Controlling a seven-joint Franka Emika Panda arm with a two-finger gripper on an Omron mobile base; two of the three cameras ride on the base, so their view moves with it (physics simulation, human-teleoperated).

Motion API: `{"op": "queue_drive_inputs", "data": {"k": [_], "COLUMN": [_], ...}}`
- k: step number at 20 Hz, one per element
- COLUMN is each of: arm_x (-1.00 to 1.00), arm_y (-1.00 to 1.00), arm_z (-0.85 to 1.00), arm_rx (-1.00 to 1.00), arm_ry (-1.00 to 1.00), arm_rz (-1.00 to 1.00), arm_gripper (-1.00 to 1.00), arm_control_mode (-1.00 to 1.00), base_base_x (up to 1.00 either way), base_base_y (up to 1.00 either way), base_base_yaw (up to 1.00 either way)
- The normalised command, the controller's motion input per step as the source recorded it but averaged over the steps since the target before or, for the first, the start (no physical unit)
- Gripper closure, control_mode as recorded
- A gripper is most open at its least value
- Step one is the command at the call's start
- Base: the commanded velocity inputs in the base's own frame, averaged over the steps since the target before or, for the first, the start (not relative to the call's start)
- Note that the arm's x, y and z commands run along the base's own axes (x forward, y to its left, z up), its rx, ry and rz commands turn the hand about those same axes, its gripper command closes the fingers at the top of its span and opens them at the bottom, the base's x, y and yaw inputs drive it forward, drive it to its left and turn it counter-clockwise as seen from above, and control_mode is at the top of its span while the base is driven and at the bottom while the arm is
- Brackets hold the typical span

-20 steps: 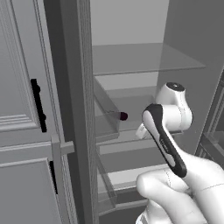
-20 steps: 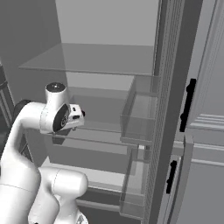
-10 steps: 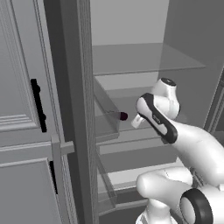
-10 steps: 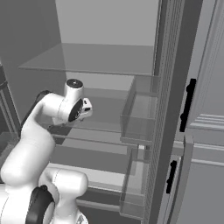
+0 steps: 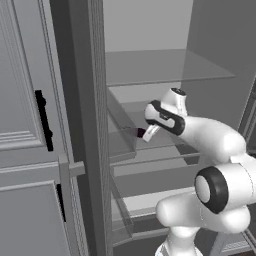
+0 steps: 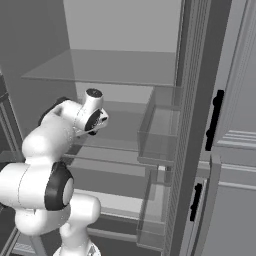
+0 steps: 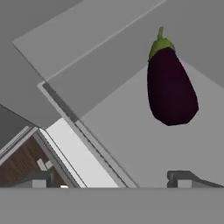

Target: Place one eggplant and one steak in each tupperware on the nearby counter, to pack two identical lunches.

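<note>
An eggplant, glossy dark purple with a green stem, lies on a grey fridge shelf ahead of my gripper. Both dark fingertips stand wide apart at the bottom of the hand view, so the gripper is open with nothing between them. In the left base view the eggplant is a small dark lump on the middle shelf, just left of the gripper. The right base view has the gripper reaching in over that shelf. Steak, tupperware and counter are out of view.
I face an open fridge with several glass shelves. Clear door bins hang on the left and on the right. Grey cabinet doors with black handles flank it. Wooden floor lies below the shelf edge.
The arm has swung forward and down into the fridge, bringing the hand closer to the eggplant on the middle shelf. The gripper stayed open.
</note>
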Motion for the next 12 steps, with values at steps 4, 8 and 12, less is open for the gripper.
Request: {"op": "queue_drive_inputs", "data": {"k": [4,8,12], "arm_x": [0.74,0.66,0.59], "arm_y": [0.24,0.02,0.05], "arm_z": [-0.28,-0.24,-0.29], "arm_rx": [0.0,0.0,-0.01], "arm_ry": [0.0,-0.01,-0.01], "arm_rz": [0.08,0.03,0.04], "arm_gripper": [-1.0,-1.0,-1.0], "arm_control_mode": [-1.0,-1.0,-1.0], "base_base_x": [0.0,0.0,0.0], "base_base_y": [0.0,0.0,0.0], "base_base_yaw": [0.0,0.0,0.0]}}
